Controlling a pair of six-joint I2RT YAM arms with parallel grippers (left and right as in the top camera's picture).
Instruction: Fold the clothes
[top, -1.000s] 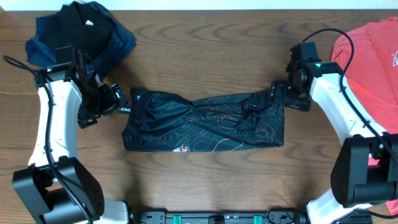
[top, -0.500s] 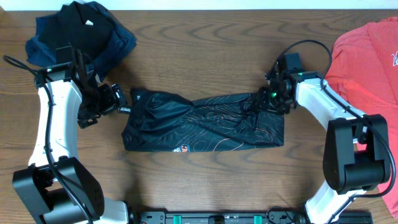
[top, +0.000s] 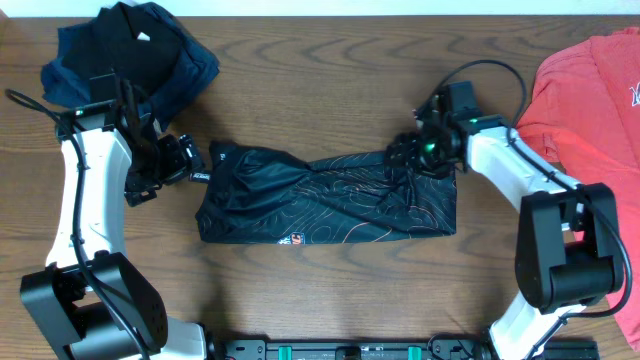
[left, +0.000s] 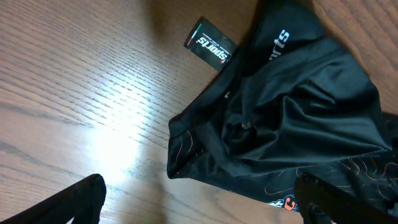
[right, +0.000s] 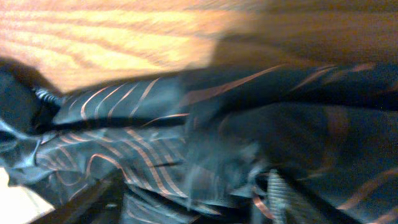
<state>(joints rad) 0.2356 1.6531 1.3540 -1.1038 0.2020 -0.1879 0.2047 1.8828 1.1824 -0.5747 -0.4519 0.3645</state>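
The black jersey (top: 330, 200) with thin orange contour lines lies on the table as a long folded strip, with a small logo at its front edge. My left gripper (top: 195, 170) is open and empty at the jersey's left end. The left wrist view shows that end (left: 292, 112) bunched, with its hang tag (left: 211, 45) on the wood and my fingers (left: 199, 205) wide apart. My right gripper (top: 400, 157) is over the jersey's upper right part. In the blurred right wrist view its fingers (right: 186, 202) are apart, with rumpled jersey cloth (right: 186, 124) between them.
A pile of plain black and navy garments (top: 140, 50) lies at the back left, close behind my left arm. A coral-red T-shirt (top: 590, 90) lies at the right edge, beside my right arm. Bare wood (top: 330, 290) shows in front of the jersey.
My right gripper has moved left from the jersey's upper right corner onto the cloth. The left arm and the jersey's outline have hardly changed.
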